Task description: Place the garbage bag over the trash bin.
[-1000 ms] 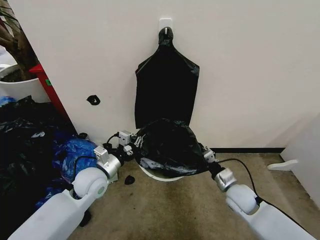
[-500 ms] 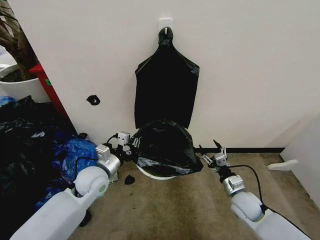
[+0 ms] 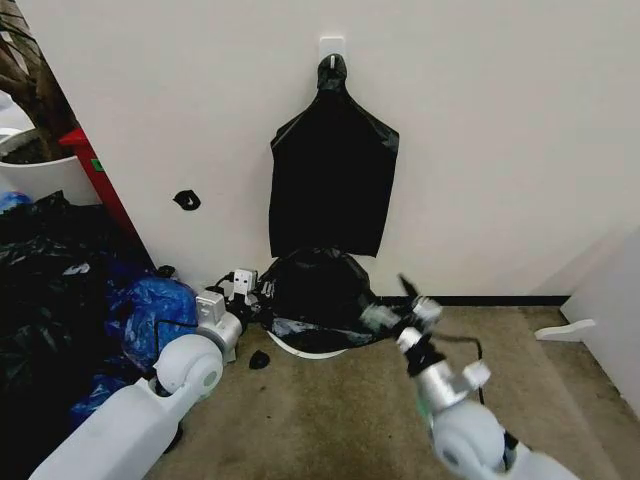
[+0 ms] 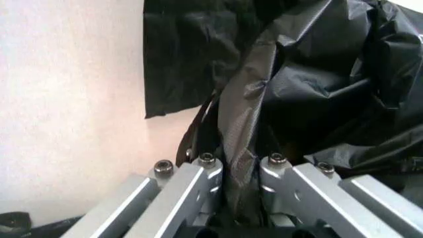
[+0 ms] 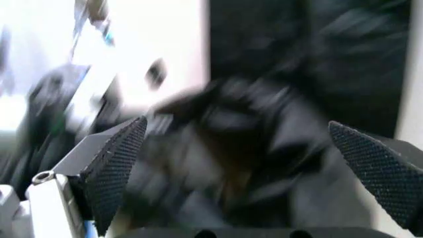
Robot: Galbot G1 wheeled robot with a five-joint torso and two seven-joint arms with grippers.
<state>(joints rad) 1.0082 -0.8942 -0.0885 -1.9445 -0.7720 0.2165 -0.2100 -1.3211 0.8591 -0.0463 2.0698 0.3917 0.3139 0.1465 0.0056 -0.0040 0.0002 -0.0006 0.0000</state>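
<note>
The garbage bag (image 3: 315,295) lies draped over the trash bin (image 3: 300,348) at the centre of the head view, low against the wall. The black film covers the bin's top and most of its sides; a cream strip of the bin's lower wall shows beneath the bag's front edge. The bin stands on the floor (image 3: 350,420).

The left pincer (image 3: 243,296) sits at the bag's left side, just left of centre. In the left wrist view a fold of the bag (image 4: 241,148) runs down between the two metal fingers (image 4: 198,183), which stand close together on it: this pincer is clamped on the bag's film.

The right pincer (image 3: 398,308) is at the bag's right edge, right of centre, blurred by motion. In the right wrist view its two textured pads (image 5: 116,168) stand wide apart with the bag (image 5: 251,139) beyond them and nothing between them: spread and empty.

Judgement: the step in hand is the fitting of the bag over the bin's rim; the cover is largely on. The next move calls for the right pincer to grip the bag's right edge while the left keeps its hold, without tipping the light bin.

A second black bag (image 3: 332,170) hangs on the wall from a hook (image 3: 331,47) directly above. Heaped bags (image 3: 70,290) lie at the left edge.
</note>
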